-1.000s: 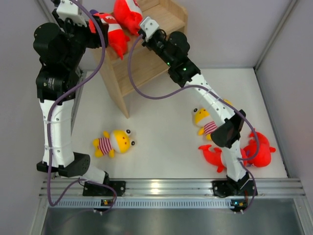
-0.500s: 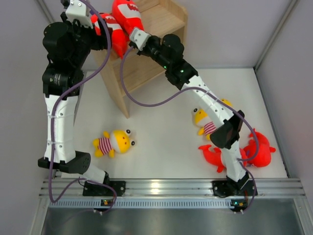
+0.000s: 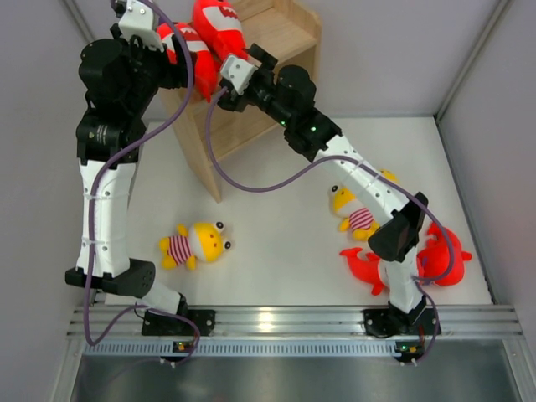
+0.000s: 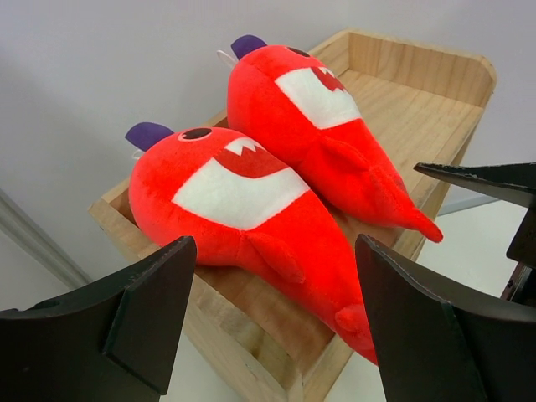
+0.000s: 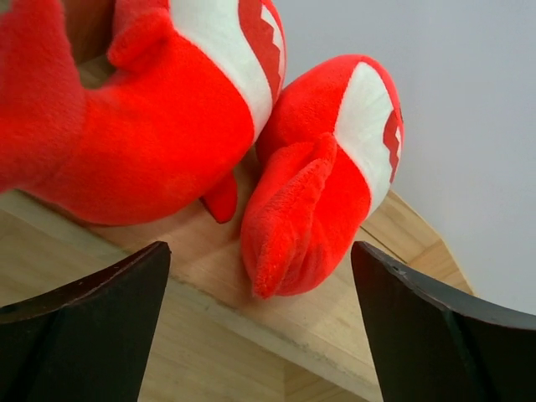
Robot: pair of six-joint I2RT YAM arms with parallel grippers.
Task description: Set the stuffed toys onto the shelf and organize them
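White tabletop [image 3: 276,167] between grey walls is your workspace, and the job looks roughly a third done. At the upper left of the overhead view, your left gripper [image 4: 275,251] stands wide open and holds nothing, aimed at the top tier of the wooden shelf [image 4: 419,92]. On that tier the first shark plush [image 4: 234,209] and the second shark plush [image 4: 310,117] lie side by side, flanks touching, mouths up. Just right of them your right gripper [image 5: 260,251] is at the shelf's front edge, its fingers spread apart with nothing between them, close to the sharks' tails. The lower tier shows no toy as far as you can see. Down on the table, a yellow striped-shirt plush [image 3: 205,241] lies left of centre, a second yellow plush [image 3: 345,201] sits right of centre, partly behind the right arm, and the third shark plush [image 3: 362,266] and fourth shark plush [image 3: 448,251] rest at the lower right. By my reading, you have at least those four to shelve.
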